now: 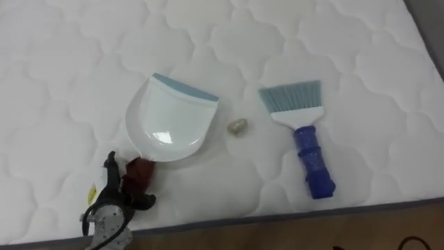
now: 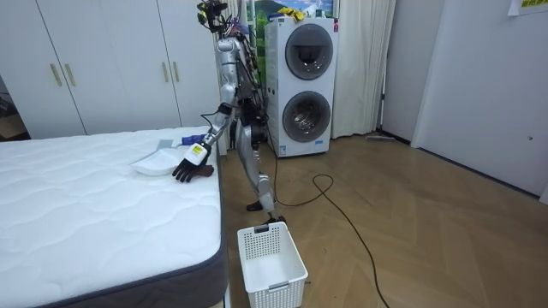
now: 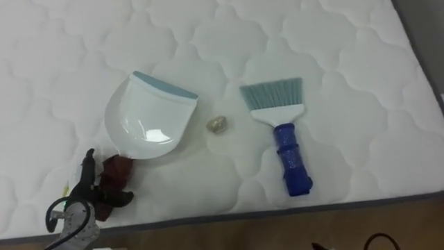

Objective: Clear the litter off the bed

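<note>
Standing at the side of the bed (image 1: 62,76), beside its corner, the robot is seen in the room view with its left arm stretched down over the white quilted mattress. The left hand (image 1: 114,201) is set at the near edge of the bed, and its dark fingers (image 1: 141,202) are open around the dark red handle (image 1: 141,171) of the dustpan (image 1: 166,121), not yet closed on it, with the thumb raised on the handle's left side. The dustpan, white with a pale blue lip, is laid flat on the mattress, its mouth turned away from the robot and to the right. A small crumpled scrap (image 1: 238,127) is found just beside the lip, apart from it, between the dustpan and the brush (image 1: 305,139). The brush is laid flat to the right, untouched, with light blue bristles pointed away and a blue handle towards the near edge. On the wooden floor by the bed's corner, a white basket (image 2: 270,257) is placed.
</note>
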You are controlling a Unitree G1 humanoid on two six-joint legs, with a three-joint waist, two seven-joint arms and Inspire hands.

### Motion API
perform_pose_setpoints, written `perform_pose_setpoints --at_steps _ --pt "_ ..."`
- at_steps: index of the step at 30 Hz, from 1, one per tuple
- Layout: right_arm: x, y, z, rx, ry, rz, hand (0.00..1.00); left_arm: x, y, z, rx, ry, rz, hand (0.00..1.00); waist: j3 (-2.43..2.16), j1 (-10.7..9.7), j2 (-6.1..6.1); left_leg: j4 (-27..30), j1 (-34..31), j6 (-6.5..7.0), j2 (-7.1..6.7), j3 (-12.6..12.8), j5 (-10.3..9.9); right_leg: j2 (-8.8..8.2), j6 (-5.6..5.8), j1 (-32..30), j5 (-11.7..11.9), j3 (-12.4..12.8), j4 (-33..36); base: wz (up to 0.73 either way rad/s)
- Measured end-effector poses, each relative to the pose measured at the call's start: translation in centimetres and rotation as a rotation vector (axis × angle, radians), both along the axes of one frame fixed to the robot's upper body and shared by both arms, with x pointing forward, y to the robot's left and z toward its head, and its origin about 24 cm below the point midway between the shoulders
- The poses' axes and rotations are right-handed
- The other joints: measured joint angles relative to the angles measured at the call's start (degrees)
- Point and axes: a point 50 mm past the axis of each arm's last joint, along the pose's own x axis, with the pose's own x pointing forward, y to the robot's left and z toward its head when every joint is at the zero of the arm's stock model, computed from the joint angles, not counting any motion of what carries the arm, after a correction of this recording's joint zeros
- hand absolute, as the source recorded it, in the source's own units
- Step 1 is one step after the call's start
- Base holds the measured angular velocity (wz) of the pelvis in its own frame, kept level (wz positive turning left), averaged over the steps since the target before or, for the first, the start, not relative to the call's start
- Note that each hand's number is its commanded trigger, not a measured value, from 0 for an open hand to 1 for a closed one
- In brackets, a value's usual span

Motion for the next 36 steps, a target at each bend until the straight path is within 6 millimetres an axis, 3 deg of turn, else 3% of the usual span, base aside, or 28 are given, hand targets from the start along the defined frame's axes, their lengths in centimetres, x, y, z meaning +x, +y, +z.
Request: perform_pose_setpoints --at_steps 2,3,4,5,7,8,9,11,14,17,21,27,36 --pt "0.4 0.1 0.1 -0.002 -0.007 0.012 0.0 0.1 0.0 0.0 -0.025 -0.001 0.009 0.0 0.6 -0.6 -0.23 4.3 -3.3 0.28 -0.64 -0.1 -0.6 -0.65 -0.03 0.1 0.0 3.7 0.0 0.28" --pt "0.5 -0.1 0.2 -0.014 -0.012 0.014 0.0 0.8 -0.5 0.3 -0.034 -0.012 -0.011 0.0 0.96 -1.2 0.15 2.3 -6.4 0.59 -1.35 -1.9 0.4 -0.76 0.01 -0.6 0.0 7.2 0.1 0.47" --pt "0.4 -0.2 0.2 -0.017 -0.01 0.008 0.0 1.2 -0.7 0.5 -0.035 -0.022 -0.026 0.0 1.08 -1.2 0.47 -0.5 -8.0 1.06 -1.49 -2.6 2.6 -0.56 0.27 -1.1 -0.1 7.6 0.3 0.39" --pt "0.2 0.1 0.0 -0.011 -0.003 0.001 0.0 1.7 -0.8 0.9 -0.03 -0.039 -0.05 0.0 1.01 -0.3 -0.22 -1.2 -9.0 2.3 -1.62 -1.4 4.8 -0.8 1.25 -2.9 -0.7 7.8 1.6 0.09" --pt "0.3 0.0 0.1 -0.012 -0.006 -0.004 0.0 1.8 -1.2 0.9 -0.031 -0.043 -0.074 0.0 1.04 0.6 -0.35 -1.0 -9.1 2.54 -1.75 -1.5 5.0 -1.4 1.61 -4.4 -0.6 4.3 2.5 -0.15" --pt "0.4 -0.1 0.1 -0.021 -0.011 -0.005 0.0 1.7 -1.4 0.7 -0.036 -0.034 -0.079 0.0 0.99 1.3 -0.23 -0.8 -8.9 2.54 -1.82 -3.1 5.0 -1.57 1.85 -5.1 -0.4 1.8 2.7 -0.41" --pt "0.7 -0.1 0.2 -0.028 -0.016 -0.001 0.0 1.5 -1.2 0.6 -0.038 -0.023 -0.066 0.0 0.99 1.5 -0.24 -0.8 -8.9 2.47 -2.0 -4.8 5.0 -1.66 1.38 -5.7 1.2 0.1 -0.4 -0.46" --pt "0.9 -0.5 0.4 -0.044 -0.018 -0.006 0.0 1.2 -1.0 0.2 -0.037 0.01 -0.053 0.0 0.93 1.0 0.78 -0.8 -8.7 2.15 -1.78 -4.8 4.9 -1.7 0.69 -5.0 2.6 -2.1 -0.7 -0.29" --pt "0.2 -0.6 0.1 -0.045 0.016 -0.028 0.0 0.9 -0.5 -0.1 -0.046 0.047 -0.034 0.0 0.93 1.0 0.82 -1.4 -7.0 2.13 -1.55 -2.8 4.9 -1.31 0.65 -4.4 2.6 -2.1 0.1 -0.16" --pt "0.2 -0.5 0.1 -0.028 0.013 -0.046 0.0 1.0 -0.5 -0.1 -0.057 0.048 -0.032 0.0 1.01 0.9 0.64 -1.4 -7.1 2.13 -1.71 -2.6 4.9 -1.6 0.12 -5.0 2.0 -2.7 1.1 -0.02" --pt "0.2 -0.4 0.1 -0.007 0.014 -0.066 0.0 1.3 -0.6 0.1 -0.076 0.05 -0.046 0.0 0.95 1.0 -0.08 -1.3 -6.9 2.13 -1.92 -1.2 4.8 -2.2 0.22 -5.7 1.5 -2.7 2.7 0.0" --pt "-0.1 -0.1 -0.1 0.026 0.025 -0.078 0.0 1.3 -0.3 0.1 -0.08 0.067 -0.057 0.0 0.33 1.0 -1.27 -0.8 -6.9 2.24 -1.97 -0.9 4.9 -2.49 0.52 -5.8 1.3 -2.9 3.3 0.0" --pt "-0.1 -0.2 -0.1 0.026 0.03 -0.085 0.0 1.0 -0.3 -0.2 -0.084 0.086 -0.057 0.0 0.25 1.1 -1.01 -0.4 -6.9 2.42 -1.85 -0.8 5.0 -2.4 0.42 -6.1 1.3 -2.8 4.1 0.0"
